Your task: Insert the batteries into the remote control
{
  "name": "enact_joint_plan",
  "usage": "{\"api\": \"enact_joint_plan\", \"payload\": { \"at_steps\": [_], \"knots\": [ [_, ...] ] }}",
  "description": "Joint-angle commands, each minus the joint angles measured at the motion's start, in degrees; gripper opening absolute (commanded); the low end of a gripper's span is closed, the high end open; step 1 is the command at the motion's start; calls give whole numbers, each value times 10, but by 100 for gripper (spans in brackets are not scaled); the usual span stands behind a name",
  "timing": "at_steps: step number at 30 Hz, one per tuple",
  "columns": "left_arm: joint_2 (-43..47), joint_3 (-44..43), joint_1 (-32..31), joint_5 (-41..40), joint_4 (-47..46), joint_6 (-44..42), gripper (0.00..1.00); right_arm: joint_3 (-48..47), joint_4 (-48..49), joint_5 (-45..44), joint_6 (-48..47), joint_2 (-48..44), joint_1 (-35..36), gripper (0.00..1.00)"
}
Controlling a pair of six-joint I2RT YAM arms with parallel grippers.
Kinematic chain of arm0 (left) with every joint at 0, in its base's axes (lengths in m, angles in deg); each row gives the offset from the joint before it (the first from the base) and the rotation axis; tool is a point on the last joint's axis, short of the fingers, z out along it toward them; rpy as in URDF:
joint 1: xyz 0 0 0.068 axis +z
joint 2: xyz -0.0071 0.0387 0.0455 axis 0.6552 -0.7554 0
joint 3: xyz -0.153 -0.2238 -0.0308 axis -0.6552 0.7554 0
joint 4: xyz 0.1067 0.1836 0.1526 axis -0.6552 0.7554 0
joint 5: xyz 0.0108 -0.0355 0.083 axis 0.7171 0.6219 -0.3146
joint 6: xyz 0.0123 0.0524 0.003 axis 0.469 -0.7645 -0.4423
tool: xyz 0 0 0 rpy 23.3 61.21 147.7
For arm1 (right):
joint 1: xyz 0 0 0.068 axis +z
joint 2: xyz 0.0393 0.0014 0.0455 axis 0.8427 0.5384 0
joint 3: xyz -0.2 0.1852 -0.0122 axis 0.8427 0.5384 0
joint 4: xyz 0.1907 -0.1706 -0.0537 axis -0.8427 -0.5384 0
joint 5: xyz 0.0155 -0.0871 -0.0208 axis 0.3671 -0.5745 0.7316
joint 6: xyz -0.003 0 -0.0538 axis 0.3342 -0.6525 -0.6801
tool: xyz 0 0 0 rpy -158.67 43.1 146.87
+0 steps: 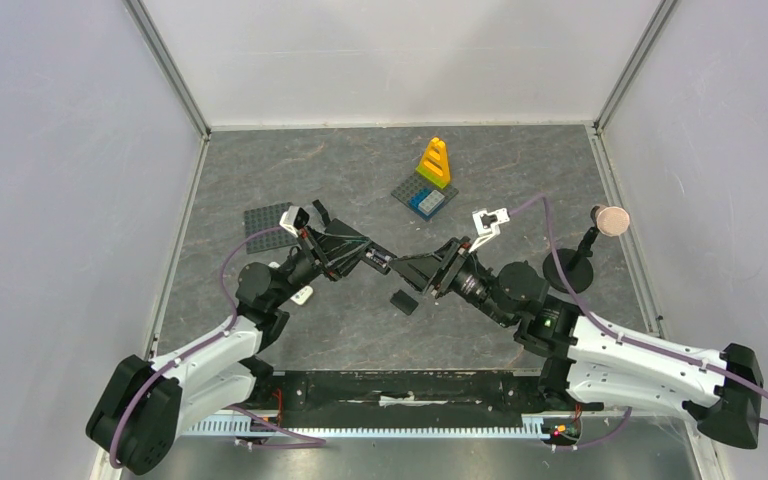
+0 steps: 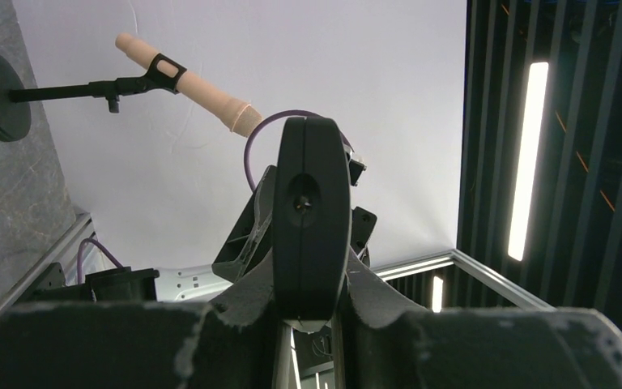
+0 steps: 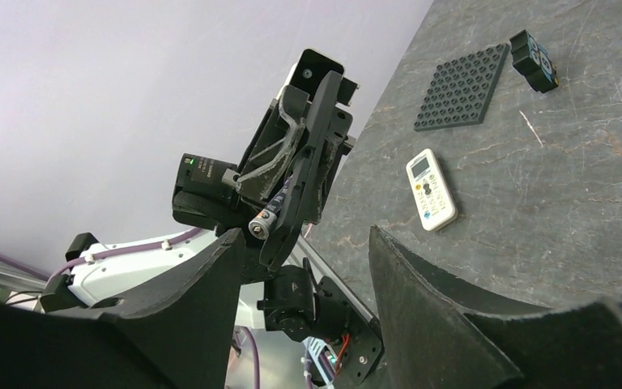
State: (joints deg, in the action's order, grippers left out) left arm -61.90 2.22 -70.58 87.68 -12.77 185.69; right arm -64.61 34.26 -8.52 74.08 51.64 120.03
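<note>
White shells, black joints and black bases on left arm (image 1: 205,355) and right arm (image 1: 630,360). Trailed by purple cable (image 1: 225,275) along each. Matte black left pincer (image 1: 375,258) and right pincer (image 1: 415,270), fingers (image 3: 445,316) scuffed grey at edges. Topped at each wrist by white camera bracket (image 1: 488,220).

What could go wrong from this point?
The small dark silver-tipped battery sits in a black remote control pinched mid-air in the left gripper, facing the open right gripper; a handover could drop it. The slim white remote control lies buttons-up on the table, unheld, so its slot likely faces down.
</note>
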Motion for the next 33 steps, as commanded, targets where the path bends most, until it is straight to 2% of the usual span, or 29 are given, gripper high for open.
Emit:
{"api": "enact_joint_plan", "payload": {
  "at_steps": [1,9,13,16,33],
  "knots": [
    [9,0,-1,-17,-16,19,2,-17,31,-3,5,7,-1,59],
    [13,3,-2,-20,-13,10,2,-9,54,-9,1,1,-1,58],
    [13,5,-2,-20,-13,9,2,-10,60,-5,0,0,-1,65],
    [13,5,-1,-20,-12,8,2,-13,53,-11,2,3,-1,66],
    [19,-4,-1,-5,-5,1,2,-15,13,-33,40,34,-10,57]
  ]
}}
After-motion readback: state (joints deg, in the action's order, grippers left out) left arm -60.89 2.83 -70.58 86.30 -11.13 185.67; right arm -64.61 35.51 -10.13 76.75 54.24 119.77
